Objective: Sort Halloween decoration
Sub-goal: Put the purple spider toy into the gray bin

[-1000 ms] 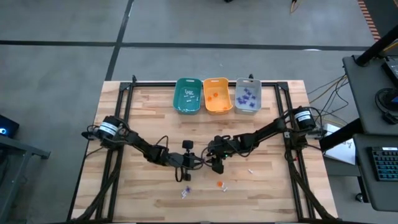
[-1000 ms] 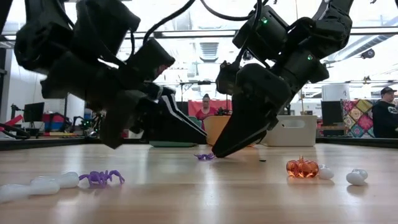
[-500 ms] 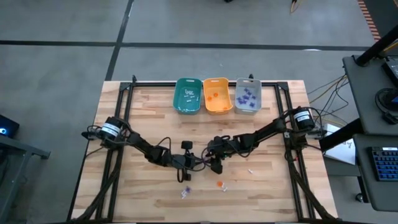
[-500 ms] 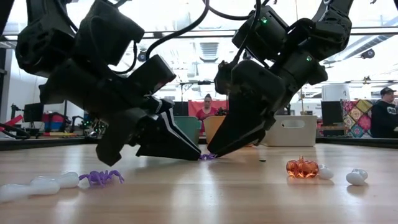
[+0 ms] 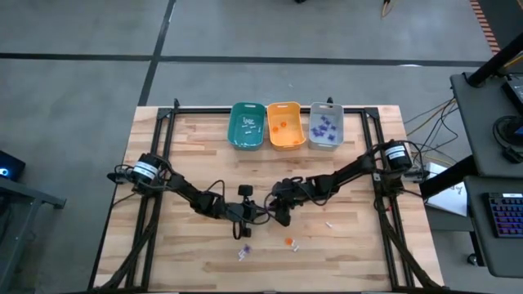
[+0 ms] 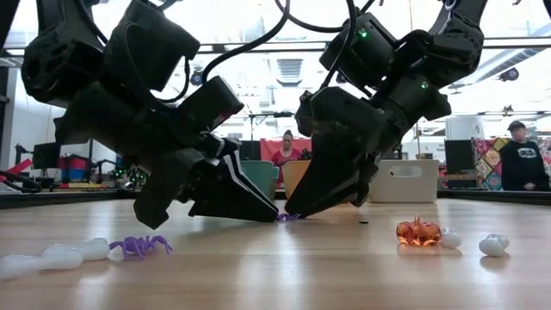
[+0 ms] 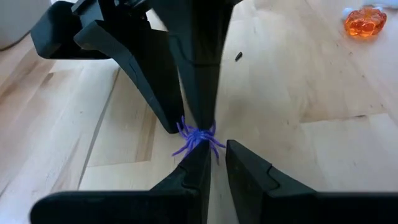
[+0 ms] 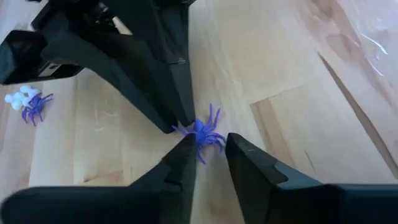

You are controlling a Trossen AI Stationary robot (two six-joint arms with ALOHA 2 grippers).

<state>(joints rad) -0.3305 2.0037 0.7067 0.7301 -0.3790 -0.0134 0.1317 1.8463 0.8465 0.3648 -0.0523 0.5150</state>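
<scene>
We are looking across the pale wooden worktop [image 5: 343, 245] from left to right. Farthest left in the low view, white bone-shaped trinkets [image 6: 52, 256] are lying beside a second purple spider [image 6: 140, 245]. At the centre, the left gripper [image 7: 214, 163] is resting its tips on the worktop with fingers drawn narrow, holding nothing, the small purple plastic spider [image 8: 202, 133] just at its tips. Facing it, the right gripper [image 8: 208, 155] is standing over that spider with a modest gap between its fingers, straddling the body without yet pinching it. We are judging the spider featherlight, thin-legged and springy, likely to skid or flick away; the plump middle body looks the safest hold. Further right, a translucent orange pumpkin [image 6: 418, 232] and white pieces [image 6: 492, 245] are waiting.
</scene>
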